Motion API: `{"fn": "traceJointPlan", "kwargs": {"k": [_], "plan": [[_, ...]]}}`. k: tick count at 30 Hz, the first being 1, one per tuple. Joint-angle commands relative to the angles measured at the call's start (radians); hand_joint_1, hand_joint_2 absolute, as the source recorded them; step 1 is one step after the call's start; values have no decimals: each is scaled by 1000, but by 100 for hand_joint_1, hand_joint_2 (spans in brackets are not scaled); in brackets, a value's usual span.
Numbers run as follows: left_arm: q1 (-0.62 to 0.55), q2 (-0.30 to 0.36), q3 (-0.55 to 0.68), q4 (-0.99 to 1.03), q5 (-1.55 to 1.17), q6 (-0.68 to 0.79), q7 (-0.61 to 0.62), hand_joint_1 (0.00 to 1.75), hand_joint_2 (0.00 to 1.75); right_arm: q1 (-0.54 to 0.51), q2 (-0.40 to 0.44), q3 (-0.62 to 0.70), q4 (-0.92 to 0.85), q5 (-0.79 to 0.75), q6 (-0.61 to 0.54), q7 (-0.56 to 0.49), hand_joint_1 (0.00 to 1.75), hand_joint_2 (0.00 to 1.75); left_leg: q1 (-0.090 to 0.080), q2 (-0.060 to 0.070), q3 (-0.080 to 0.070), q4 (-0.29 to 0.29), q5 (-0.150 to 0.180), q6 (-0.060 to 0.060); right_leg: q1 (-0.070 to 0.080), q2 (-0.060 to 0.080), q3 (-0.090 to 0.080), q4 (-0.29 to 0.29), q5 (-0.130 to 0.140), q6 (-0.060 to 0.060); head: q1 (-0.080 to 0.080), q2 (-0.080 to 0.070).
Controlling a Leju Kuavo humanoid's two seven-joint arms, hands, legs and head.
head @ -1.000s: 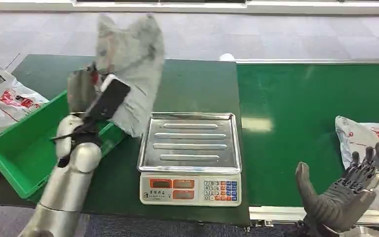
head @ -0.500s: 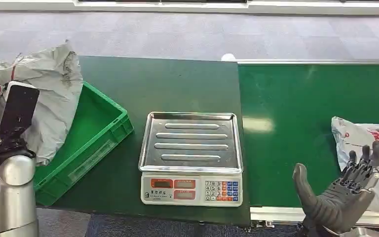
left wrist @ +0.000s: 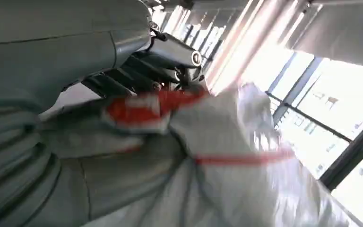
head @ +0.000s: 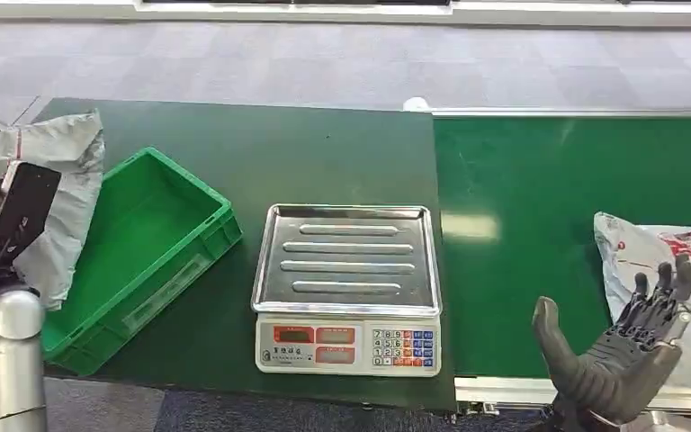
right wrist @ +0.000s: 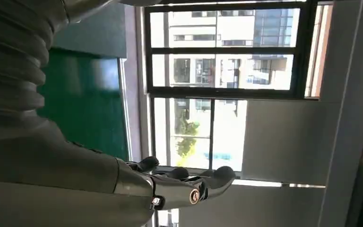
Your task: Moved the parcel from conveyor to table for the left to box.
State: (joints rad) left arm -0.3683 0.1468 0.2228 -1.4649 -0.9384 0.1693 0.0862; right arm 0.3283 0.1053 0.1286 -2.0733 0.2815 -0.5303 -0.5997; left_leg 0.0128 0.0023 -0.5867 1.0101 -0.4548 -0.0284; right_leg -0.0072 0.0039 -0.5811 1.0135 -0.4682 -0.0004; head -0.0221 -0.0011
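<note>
A crumpled grey parcel [head: 63,180] with red tape hangs at the table's far left, over the left rim of the green box [head: 144,243]. My left hand [left wrist: 137,75] grips it; in the left wrist view the dark fingers curl over the parcel [left wrist: 217,156] at a red patch. In the head view the parcel and a black wrist unit hide most of that hand above the silver left arm [head: 4,351]. My right hand [head: 625,355] is open, palm up, at the conveyor's near edge, close to a white parcel [head: 657,252] with red print. The right wrist view shows its fingers [right wrist: 179,184] holding nothing.
A steel-topped weighing scale [head: 348,288] stands at the table's [head: 324,153] front middle, between the box and the green conveyor belt [head: 549,180]. The white parcel lies at the belt's right end. Grey floor lies beyond.
My left arm has swung left and down with the grey parcel, from above the box's right side to its far left rim. The white parcel has drifted slightly left. My right hand hardly moved.
</note>
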Motion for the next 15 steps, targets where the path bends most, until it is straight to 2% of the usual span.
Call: {"fn": "traceJointPlan", "kwargs": {"k": [1, 15], "plan": [[36, 1, 16, 77, 40, -16, -43, 0, 175, 9, -2, -41, 17, -12, -4, -1, 0, 175, -1, 0, 2, -2, 0, 1, 0, 0, 2, -1, 0, 0, 0, 0], [79, -10, 45, 23, 70, -25, -43, 0, 175, 19, -36, -9, 37, -24, -25, 9, 0, 175, 0, 0, 2, -2, 0, 2, 0, 0, 2, -2, 0, 0, 0, 0]]}}
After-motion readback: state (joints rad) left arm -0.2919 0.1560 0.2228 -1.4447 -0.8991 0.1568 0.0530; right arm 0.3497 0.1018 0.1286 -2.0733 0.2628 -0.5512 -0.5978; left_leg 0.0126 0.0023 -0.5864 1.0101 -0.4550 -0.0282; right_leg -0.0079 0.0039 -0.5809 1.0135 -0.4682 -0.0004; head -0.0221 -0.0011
